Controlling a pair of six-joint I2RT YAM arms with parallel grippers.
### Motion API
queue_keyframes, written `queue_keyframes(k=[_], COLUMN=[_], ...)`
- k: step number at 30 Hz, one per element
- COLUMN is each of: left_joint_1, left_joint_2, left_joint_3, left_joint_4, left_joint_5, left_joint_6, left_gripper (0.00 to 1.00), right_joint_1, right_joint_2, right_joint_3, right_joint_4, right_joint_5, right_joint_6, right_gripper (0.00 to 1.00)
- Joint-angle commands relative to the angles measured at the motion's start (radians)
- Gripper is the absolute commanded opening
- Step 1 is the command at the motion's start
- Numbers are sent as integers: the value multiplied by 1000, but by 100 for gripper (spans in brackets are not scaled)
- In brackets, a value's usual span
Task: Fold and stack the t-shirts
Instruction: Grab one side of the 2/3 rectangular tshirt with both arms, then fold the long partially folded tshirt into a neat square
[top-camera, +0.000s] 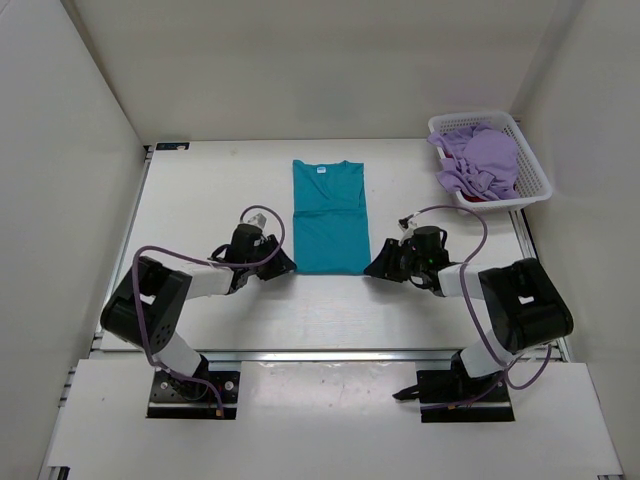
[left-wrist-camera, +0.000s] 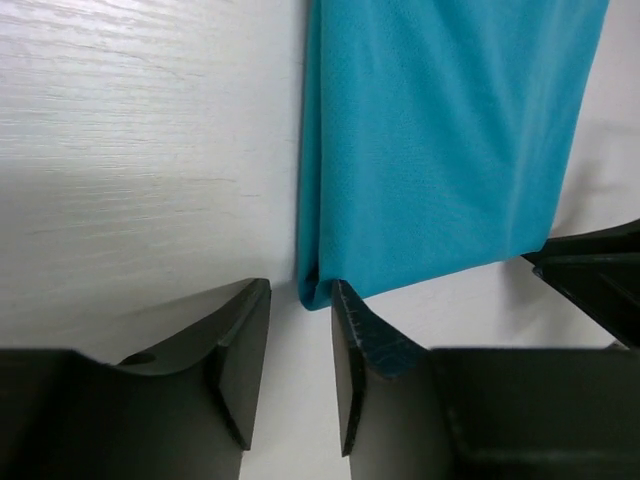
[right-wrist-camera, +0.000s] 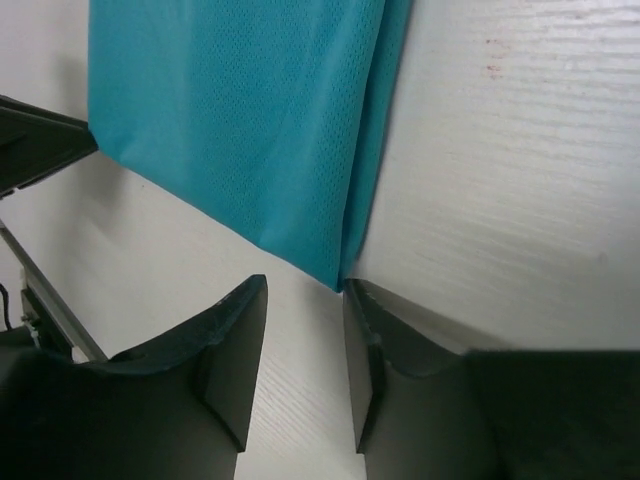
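The folded teal t-shirt (top-camera: 330, 215) is laid centrally on the table (top-camera: 205, 190); the left gripper (top-camera: 286, 266) and right gripper (top-camera: 371, 268) are parted, empty, at its near corners.

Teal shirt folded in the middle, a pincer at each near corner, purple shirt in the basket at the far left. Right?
Not quite. The top view shows the basket with the purple shirt at the far right, not left. The rest holds: the teal shirt lies folded in the middle, left pincer and right pincer at its near corners.
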Motion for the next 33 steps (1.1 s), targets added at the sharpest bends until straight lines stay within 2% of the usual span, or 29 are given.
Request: queue_keyframes(k=[1, 4, 9, 11, 14, 20, 24, 26, 29, 31, 33], left_joint_1=[-23, -33, -30, -33, -39, -28, -7, -13, -51, -41, -36], left_joint_2=[41, 53, 48, 45, 33, -28, -162, -279, -446, -543, -655], left_joint_3=[1, 17, 7, 3, -5, -54, -126, -182, -219, -204, -175], left_joint_4=[-25, -28, -2, 4, 6, -18, -120, -184, -359, -530, -610], left_joint_5=[-8, -17, -8, 12, 15, 56, 70, 76, 69, 75, 86], left_joint_6=[-7, -10, -20, -27, -28, -25, 25, 49, 93, 125, 127], left_gripper=[41, 32, 18, 9, 0, 0, 0, 0, 0, 0, 0], right_joint_1=[-18, -13, 8, 28, 36, 63, 143, 184, 345, 468, 551], right_joint_2=[57, 79, 80, 68, 47, -54, -202, -310, -480, -594, -705], right_joint_3=[6, 11, 21, 12, -6, -72, -160, -230, -311, -338, -350], right_joint_4=[62, 73, 87, 74, 84, 29, -62, -94, -189, -261, -316], right_joint_5=[7, 15, 36, 61, 67, 94, 150, 171, 268, 314, 372], right_joint_6=[33, 30, 39, 36, 41, 27, 6, 39, 128, 203, 286], right_gripper=[30, 24, 5, 1, 0, 0, 1, 1, 0, 0, 0])
